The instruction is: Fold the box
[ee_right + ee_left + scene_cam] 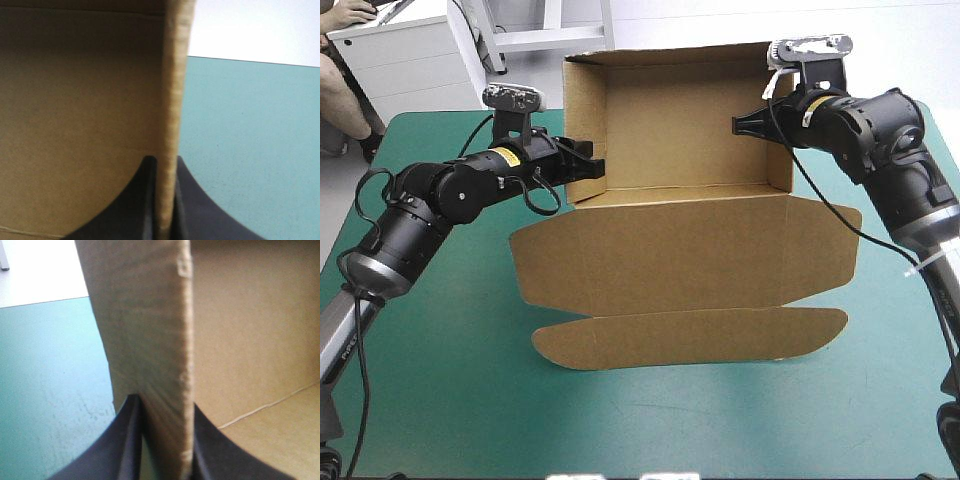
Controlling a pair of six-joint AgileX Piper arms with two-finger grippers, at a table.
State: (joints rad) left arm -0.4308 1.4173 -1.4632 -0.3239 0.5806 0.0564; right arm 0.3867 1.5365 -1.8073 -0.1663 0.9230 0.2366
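The brown box [680, 130] is held up as an open tray over the table's far middle, with its lid [685, 265] hanging down toward the near edge. My left gripper [592, 165] is shut on the tray's left wall [150, 350], the board's edge running up between its black fingers [125, 445]. My right gripper [748, 124] is shut on the right wall [172, 100], one finger inside the tray and one outside. In both wrist views the tray's inside [250, 330] [80, 110] shows beside the held wall.
The lid's curved front flap [690, 338] hangs nearest the table's near edge. Bare teal-green cover [650, 420] stretches in front of it and on both sides. A person's arm and leg [345, 60] show beyond the far left corner, off the table.
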